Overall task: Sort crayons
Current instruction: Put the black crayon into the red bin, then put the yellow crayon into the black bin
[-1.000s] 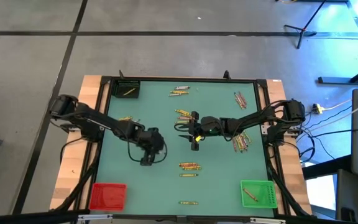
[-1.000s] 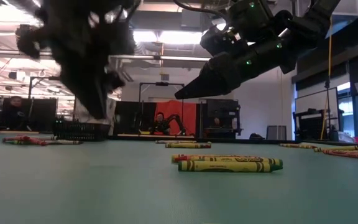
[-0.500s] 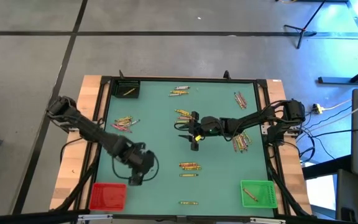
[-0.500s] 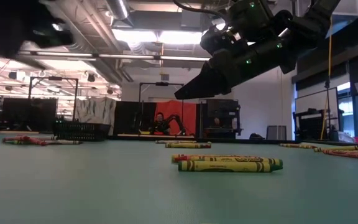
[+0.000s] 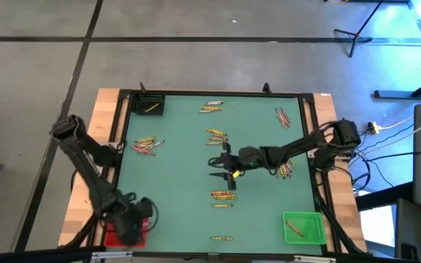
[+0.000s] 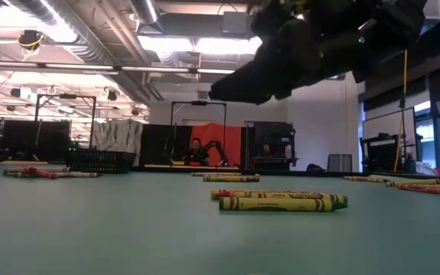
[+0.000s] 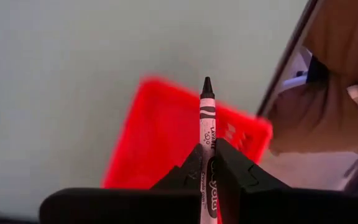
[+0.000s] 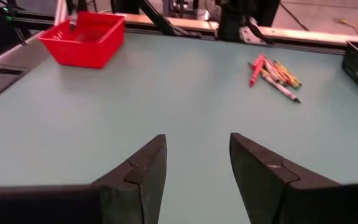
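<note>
Crayons lie in small groups on the green mat [image 5: 181,183]: near the left edge [image 5: 146,144], at the far edge [image 5: 212,108], at the middle [image 5: 223,195] and on the right [image 5: 283,168]. My left gripper [image 5: 131,232] hangs over the red bin [image 5: 123,235] at the near left corner, shut on a pale-wrapped crayon [image 7: 207,121] with a dark tip. My right gripper [image 5: 218,161] stands open above the mat's middle, with nothing between its fingers [image 8: 138,171]. My left gripper pinches the crayon's lower wrapped part [image 7: 208,155] between its two fingers. The crayon lies along the fingers, and its dark tip [image 7: 207,87] sticks out past them. The fingers point steeply down over the red bin [image 7: 166,143], and the crayon is clear of it.
A black bin [image 5: 150,104] at the far left corner holds a yellow crayon. A green bin [image 5: 302,226] at the near right holds one too. Two crayons [image 6: 281,201] lie close before the low camera. The table's dark frame [image 5: 119,146] borders the mat.
My left gripper has swung from the mat's middle toward the near left corner, rising a little and rolling at the wrist, and now hangs over the red bin with the crayon. My right gripper has shifted slightly toward the near edge.
</note>
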`<state>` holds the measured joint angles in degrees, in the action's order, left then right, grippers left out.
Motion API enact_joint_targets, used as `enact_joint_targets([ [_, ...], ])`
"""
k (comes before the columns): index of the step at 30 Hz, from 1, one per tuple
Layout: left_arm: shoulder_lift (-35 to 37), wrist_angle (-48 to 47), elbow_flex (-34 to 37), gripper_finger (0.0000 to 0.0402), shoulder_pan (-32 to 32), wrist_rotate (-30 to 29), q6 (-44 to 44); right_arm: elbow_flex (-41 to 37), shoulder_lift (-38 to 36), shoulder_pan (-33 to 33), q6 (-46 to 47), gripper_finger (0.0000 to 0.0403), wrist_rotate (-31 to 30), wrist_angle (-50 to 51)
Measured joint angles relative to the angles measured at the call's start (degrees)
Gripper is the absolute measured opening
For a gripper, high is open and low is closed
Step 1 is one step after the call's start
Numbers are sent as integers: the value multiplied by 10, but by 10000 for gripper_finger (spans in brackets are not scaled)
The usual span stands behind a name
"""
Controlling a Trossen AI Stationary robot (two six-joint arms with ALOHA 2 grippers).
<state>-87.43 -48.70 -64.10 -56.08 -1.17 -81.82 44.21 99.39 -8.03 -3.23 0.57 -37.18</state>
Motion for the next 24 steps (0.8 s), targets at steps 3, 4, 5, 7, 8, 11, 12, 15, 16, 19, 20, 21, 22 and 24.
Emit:
enact_joint_targets([
  [3, -4, 0, 1, 7, -40, -15, -63, 0, 0, -4, 0, 172, 0, -1],
  [4, -5, 0, 2, 7, -50, -27, -80, 0, 0, -7, 0, 172, -1, -1],
  [5, -6, 0, 2, 7, -57, -36, -94, 0, 0, -6, 0, 172, -1, -1],
  [7, -10, -1, 2, 7, -69, -54, -109, 0, 0, -6, 0, 172, -1, 0],
  [8, -12, -2, 2, 7, -72, -58, -113, 0, 0, -7, 0, 172, -1, 0],
  [11, -19, -4, 2, 15, -74, -58, -132, 0, 0, -7, 9, 172, 0, 1],
  [12, -21, -4, 2, 21, -74, -58, -139, 0, 0, -7, 14, 172, 0, 3],
  [15, -22, -5, 2, 47, -73, -58, -142, 0, 0, -7, 15, 172, 1, 16],
  [16, -22, -7, 2, 57, -72, -58, -146, 0, 0, -7, 15, 172, 1, 20],
  [19, -22, -28, 3, 85, -64, -47, -164, 0, 0, -7, 16, 172, 1, 25],
  [20, -22, -29, 3, 92, -59, -43, -165, 0, 0, -7, 16, 172, 1, 28],
  [21, -22, -27, 3, 98, -54, -41, -163, 0, 0, -7, 17, 172, 1, 28],
  [22, -22, -26, 3, 102, -48, -44, -152, 0, 0, -7, 17, 172, 1, 28],
  [24, -21, -16, 3, 106, -38, -79, -120, 0, 0, -7, 17, 172, 1, 28],
])
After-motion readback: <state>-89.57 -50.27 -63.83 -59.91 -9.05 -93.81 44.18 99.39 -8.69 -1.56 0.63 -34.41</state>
